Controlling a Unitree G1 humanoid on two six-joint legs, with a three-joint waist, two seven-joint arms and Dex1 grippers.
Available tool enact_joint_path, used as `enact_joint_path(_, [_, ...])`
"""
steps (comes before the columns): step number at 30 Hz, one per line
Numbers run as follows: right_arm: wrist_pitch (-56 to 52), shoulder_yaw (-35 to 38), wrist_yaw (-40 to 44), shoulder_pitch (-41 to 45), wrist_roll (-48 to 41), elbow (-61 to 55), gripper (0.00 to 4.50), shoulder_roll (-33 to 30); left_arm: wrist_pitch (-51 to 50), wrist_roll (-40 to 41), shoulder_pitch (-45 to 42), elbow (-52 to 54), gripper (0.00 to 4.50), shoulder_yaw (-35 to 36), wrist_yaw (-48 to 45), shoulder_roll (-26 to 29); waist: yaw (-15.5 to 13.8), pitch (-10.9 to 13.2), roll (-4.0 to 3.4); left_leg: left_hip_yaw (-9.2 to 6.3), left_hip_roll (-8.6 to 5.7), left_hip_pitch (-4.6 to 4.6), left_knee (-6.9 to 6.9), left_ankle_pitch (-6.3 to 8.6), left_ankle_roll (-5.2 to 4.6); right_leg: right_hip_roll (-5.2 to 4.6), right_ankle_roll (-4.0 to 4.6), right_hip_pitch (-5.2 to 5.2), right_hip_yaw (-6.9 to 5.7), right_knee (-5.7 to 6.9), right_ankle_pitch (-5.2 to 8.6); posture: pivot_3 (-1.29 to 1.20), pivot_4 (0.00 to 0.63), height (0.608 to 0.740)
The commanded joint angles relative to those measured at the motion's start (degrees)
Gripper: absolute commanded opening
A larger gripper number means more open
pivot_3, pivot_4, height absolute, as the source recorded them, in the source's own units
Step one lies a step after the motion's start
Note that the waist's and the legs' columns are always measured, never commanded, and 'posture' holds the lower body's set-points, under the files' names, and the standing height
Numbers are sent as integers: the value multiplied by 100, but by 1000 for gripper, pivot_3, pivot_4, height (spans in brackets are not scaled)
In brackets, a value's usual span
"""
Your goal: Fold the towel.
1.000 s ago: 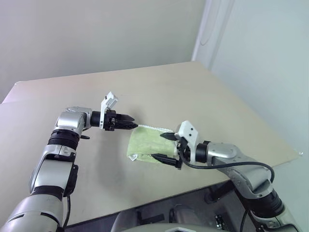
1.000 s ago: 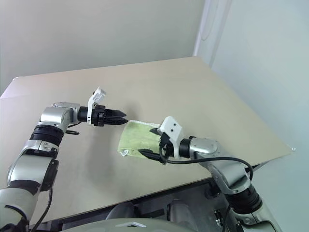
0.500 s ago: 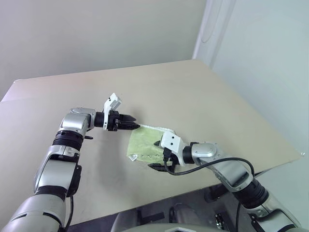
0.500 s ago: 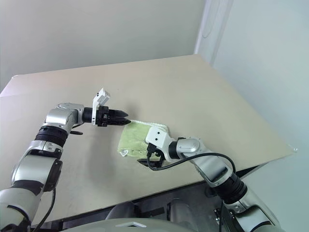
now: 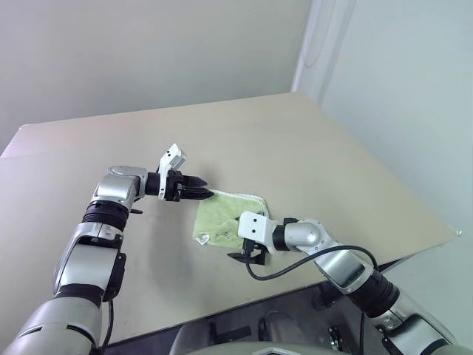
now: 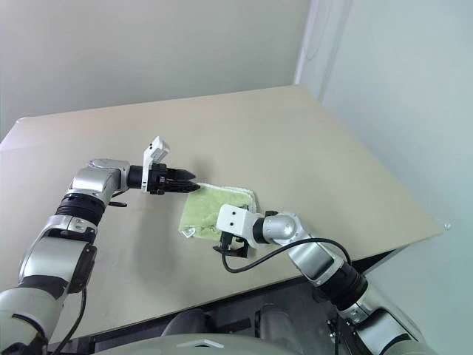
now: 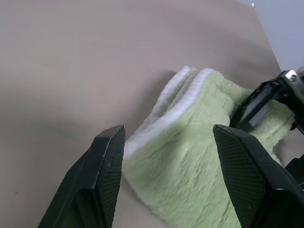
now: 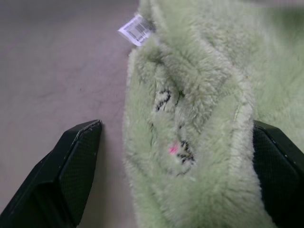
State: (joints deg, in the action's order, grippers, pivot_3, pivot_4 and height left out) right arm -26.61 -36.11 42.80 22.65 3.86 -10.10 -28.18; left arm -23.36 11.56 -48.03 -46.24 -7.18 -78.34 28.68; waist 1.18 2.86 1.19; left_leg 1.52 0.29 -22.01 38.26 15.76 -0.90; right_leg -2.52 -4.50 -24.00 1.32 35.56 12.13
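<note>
The towel is a small light green terry cloth lying folded over on the tan table. Its whitish stitched edges are stacked at the far corner. My left gripper points at that far left corner, open, one finger above the cloth and the other by its edge. My right gripper is low at the towel's near edge, open wide. Its fingers straddle the bunched green pile. A small white label sticks out just past them.
The table's front edge runs close behind my right gripper, and its right edge drops off toward the pale wall. Bare tabletop spreads beyond and to the left of the towel.
My right gripper has dropped and swung left to the towel's near edge, and its wrist has rolled over. The left gripper has stayed at the far corner.
</note>
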Motion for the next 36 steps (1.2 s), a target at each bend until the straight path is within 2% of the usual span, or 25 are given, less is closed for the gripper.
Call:
enact_joint_path(1, [-71,164,-390,120,528,419,4500,-29,124,-60,-141,-29,3108,67,40,-5,1,2,-2,-4,2,17,-1,0,0,0,3,15,-2,0,-2,0,0,740])
enact_joint_path(4, [-24,222,-387,183,598,410,4500,-31,170,-93,-150,-67,3108,69,54,-30,0,5,-7,-9,21,69,-3,2,3,-1,4,63,-13,-9,-2,0,0,740])
enact_joint_path(9, [45,130,-294,207,800,412,4500,-78,168,-115,-169,-111,3108,77,65,-48,-6,5,-8,-5,32,63,-4,13,22,-23,5,57,-38,-40,-3,0,0,740])
enact_joint_path(10, [59,125,-262,193,809,387,4315,-72,147,-115,-168,-102,3139,64,25,-31,-7,5,-7,-1,32,63,-4,13,22,-27,5,59,-38,-41,-3,0,0,740])
enact_joint_path(13, [88,168,-230,163,791,321,3589,-24,134,-116,-177,-110,3150,70,-21,16,-10,5,-7,7,30,56,-3,3,6,-31,6,64,-37,-35,-5,0,0,740])
enact_joint_path(22, [248,413,-387,300,933,367,354,129,201,-148,-246,-254,3150,123,97,89,-19,5,-6,6,20,-17,-5,0,2,-15,24,-4,-36,-23,-14,0,0,740])
enact_joint_path(23, [254,445,-385,320,945,347,118,124,219,-160,-239,-267,3150,115,108,99,-19,5,-6,6,19,-22,-3,0,2,-14,23,-9,-36,-21,-15,0,0,740])
enact_joint_path(27, [165,719,-342,359,819,165,12,122,244,-155,-242,-312,3150,132,158,94,-20,5,-6,6,17,-26,-2,0,2,-13,23,-14,-35,-20,-14,0,0,740])
enact_joint_path(31, [-68,1394,-283,419,388,-197,12,164,261,-145,-264,-352,3150,146,204,63,-20,5,-6,6,16,-37,-2,0,1,-12,23,-27,-35,-20,-15,0,0,740])
enact_joint_path(36, [-108,2213,-524,593,390,-89,12,-207,131,-29,-309,-328,3150,208,100,70,-24,5,-6,9,16,-40,-3,0,1,-13,23,-30,-34,-20,-15,0,0,740])
